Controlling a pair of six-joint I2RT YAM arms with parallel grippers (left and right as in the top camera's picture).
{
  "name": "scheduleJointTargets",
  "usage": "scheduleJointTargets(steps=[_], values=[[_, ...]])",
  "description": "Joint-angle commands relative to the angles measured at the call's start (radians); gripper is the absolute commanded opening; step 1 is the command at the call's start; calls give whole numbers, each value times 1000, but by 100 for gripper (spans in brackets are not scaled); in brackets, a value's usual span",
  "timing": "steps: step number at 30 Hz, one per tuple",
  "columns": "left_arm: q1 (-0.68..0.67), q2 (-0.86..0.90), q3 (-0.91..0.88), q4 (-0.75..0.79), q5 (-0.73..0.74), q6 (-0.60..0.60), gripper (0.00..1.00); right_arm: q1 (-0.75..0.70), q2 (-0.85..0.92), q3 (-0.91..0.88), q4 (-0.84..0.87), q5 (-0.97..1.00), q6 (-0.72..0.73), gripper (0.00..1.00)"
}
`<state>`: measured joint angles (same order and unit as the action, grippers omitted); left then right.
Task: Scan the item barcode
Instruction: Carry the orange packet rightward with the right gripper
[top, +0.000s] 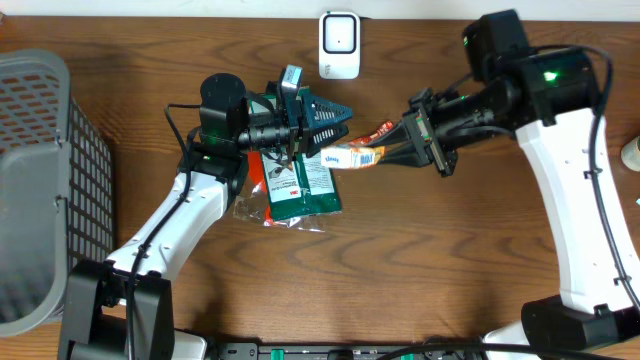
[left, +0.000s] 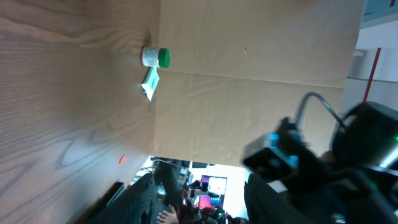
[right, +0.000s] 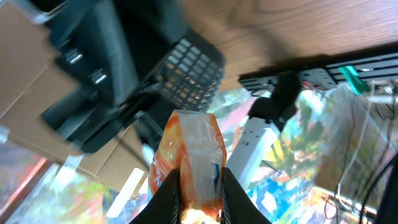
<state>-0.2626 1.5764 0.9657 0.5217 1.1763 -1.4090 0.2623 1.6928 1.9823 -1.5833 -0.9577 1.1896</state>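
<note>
Right gripper (top: 398, 140) clamped on the orange-and-white plastic snack packet (top: 352, 156), raised over the brown wooden table (top: 420, 250) just beside the left gripper (top: 343, 117), whose jaws stand apart, empty; green and red flat packets (top: 300, 190) lie nearby

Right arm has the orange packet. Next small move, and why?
Probably line the right gripper up with the left one's open jaws, to hand the packet over: it grips the orange packet, the left gripper stands open, and the packet hangs short of those jaws.
</note>
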Motion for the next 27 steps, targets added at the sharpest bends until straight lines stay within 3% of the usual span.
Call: scheduleJointTargets(steps=[1, 23, 27], values=[[2, -2, -1, 2, 17, 21, 46, 8, -25, 96, 1, -7, 42, 2], [2, -2, -1, 2, 18, 21, 46, 8, -26, 164, -70, 64, 50, 1], [2, -2, -1, 2, 18, 21, 46, 8, -26, 164, 26, 143, -124, 2]])
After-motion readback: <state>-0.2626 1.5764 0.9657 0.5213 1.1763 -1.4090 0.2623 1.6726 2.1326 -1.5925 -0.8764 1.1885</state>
